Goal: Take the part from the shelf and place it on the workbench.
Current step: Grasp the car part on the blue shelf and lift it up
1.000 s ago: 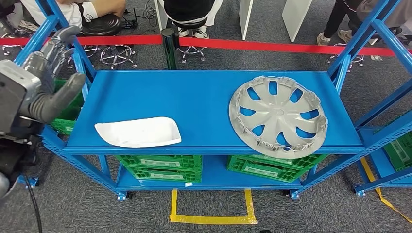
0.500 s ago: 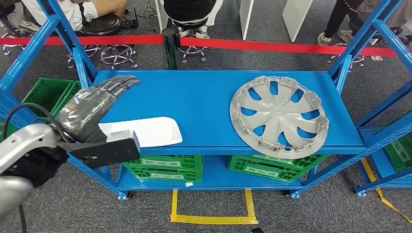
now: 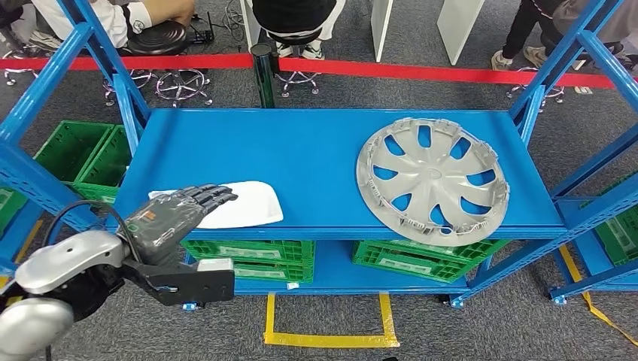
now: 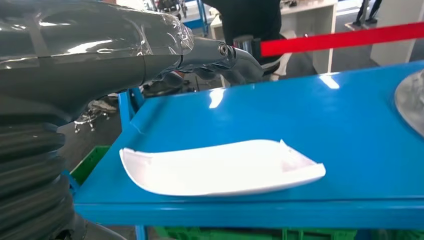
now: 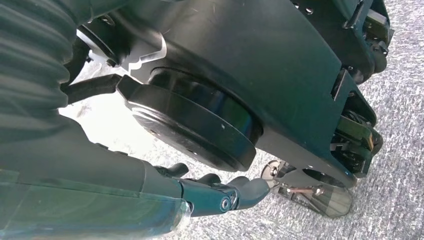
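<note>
On the blue shelf [image 3: 316,162], the left robot hand [image 3: 177,214] hovers open-fingered over the white part [image 3: 244,204].

I see the white part [image 3: 241,204], a shallow curved plastic shell with a notched end, lying flat at the front left edge of the blue shelf [image 3: 316,158], well apart from the silver hubcap [image 3: 431,180].

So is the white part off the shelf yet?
No. The white part lies flat on the blue shelf; the left hand hovers above, fingers extended.
</note>
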Available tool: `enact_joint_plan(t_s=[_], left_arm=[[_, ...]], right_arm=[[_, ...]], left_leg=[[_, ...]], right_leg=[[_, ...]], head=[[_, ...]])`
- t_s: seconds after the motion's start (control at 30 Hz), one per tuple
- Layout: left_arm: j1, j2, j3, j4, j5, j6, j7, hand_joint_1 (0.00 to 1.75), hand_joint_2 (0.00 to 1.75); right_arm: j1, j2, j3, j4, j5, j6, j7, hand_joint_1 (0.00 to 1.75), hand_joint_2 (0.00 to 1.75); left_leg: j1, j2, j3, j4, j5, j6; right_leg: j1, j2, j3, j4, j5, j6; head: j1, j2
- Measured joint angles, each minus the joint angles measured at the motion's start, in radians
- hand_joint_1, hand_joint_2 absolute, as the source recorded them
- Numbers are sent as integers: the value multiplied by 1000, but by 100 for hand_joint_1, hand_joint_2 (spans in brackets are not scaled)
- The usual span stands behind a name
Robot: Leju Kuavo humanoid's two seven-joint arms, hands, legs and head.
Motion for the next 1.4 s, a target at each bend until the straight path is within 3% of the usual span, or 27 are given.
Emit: enact_joint_plan(t_s=[0.33, 0.63, 1.0, 1.4], left_arm=[[4, -16, 7, 31, 12, 71, 1, 0, 175], [-41, -65, -19, 116, 76, 290, 1, 0, 175], [-57, -106, -59, 225, 104, 351, 1, 0, 175], [-57, -119, -106, 301, 106, 358, 1, 0, 175]], right_arm=[[-13, 14, -1, 29, 20, 6, 1, 0, 175], [-13, 25, -2, 43, 35, 6, 12, 0, 175], [-19, 29, -2, 54, 58, 3, 33, 0, 175], [-32, 31, -2, 64, 71, 2, 43, 0, 175]], left_leg=[[0, -2, 0, 0, 1, 1], [-1, -12, 0, 0, 1, 2], [-2, -14, -1, 0, 1, 2], [-2, -13, -1, 0, 1, 2]], right_leg=[[0, 0, 0, 0, 0, 1], [0, -2, 0, 0, 0, 1], [-1, -3, 0, 0, 0, 1], [-1, -3, 0, 0, 0, 1]], head=[[0, 0], [0, 0], [0, 0], [0, 0]])
